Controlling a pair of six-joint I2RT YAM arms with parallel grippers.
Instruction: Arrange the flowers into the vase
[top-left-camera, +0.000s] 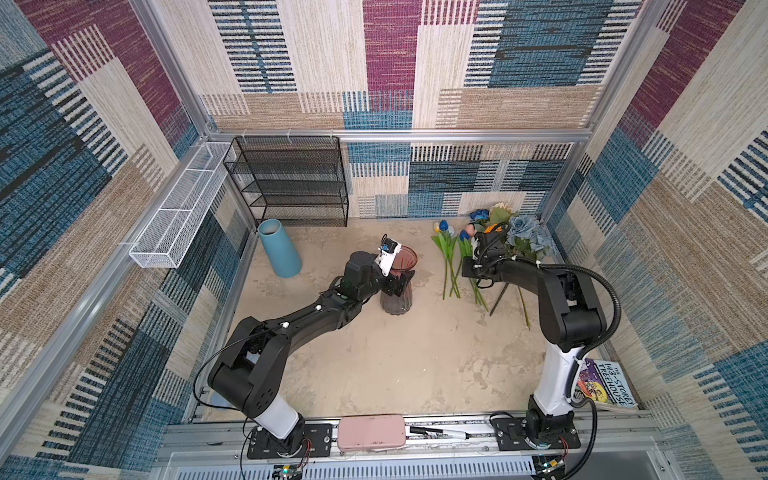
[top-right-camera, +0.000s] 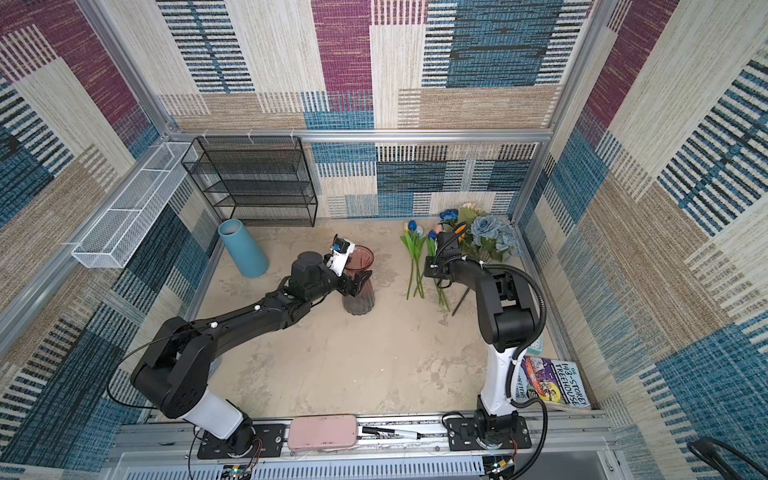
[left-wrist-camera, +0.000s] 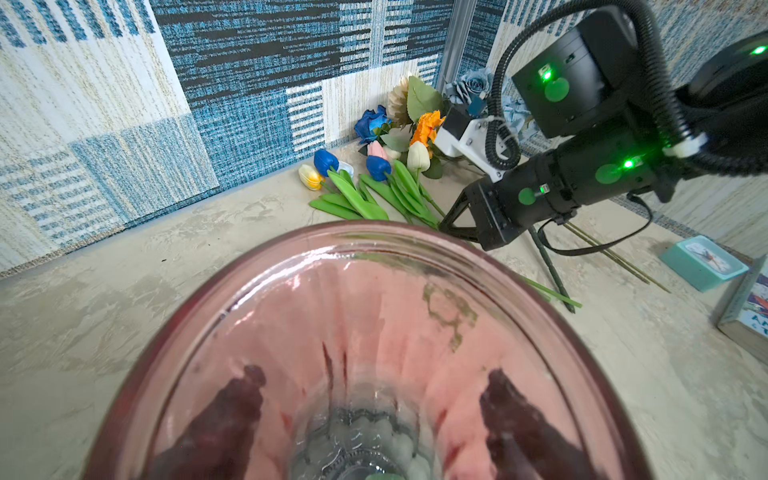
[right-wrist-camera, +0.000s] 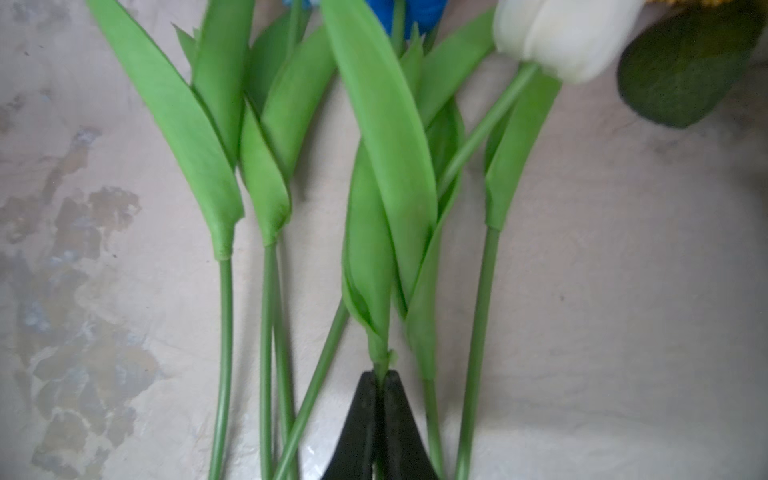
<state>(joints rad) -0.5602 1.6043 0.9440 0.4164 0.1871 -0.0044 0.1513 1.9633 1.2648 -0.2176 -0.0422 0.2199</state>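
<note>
The vase (top-left-camera: 402, 254) is pink ribbed glass and stands upright mid-table, empty. My left gripper (top-left-camera: 400, 284) is open around its narrow neck. In the left wrist view both fingers (left-wrist-camera: 232, 411) show through the glass, each standing off the neck. The flowers (top-left-camera: 457, 249) lie at the back right: tulips side by side, a dusty-blue rose bunch (top-left-camera: 521, 226), a deep-blue rose (top-left-camera: 480, 215) and an orange sunflower (left-wrist-camera: 426, 126). My right gripper (right-wrist-camera: 380, 376) is down on the table, shut on one green tulip stem (right-wrist-camera: 379, 353) just below its leaves. A white tulip (right-wrist-camera: 561, 33) lies beside it.
A blue cylinder (top-left-camera: 279, 249) stands at the back left, in front of a black mesh shelf (top-left-camera: 286, 183). A white wire basket (top-left-camera: 178, 212) hangs on the left wall. A book (top-left-camera: 606, 384) and a teal clock (left-wrist-camera: 702, 262) sit at the right; a pink case (top-left-camera: 371, 432) and a marker (top-left-camera: 440, 433) lie on the front rail.
</note>
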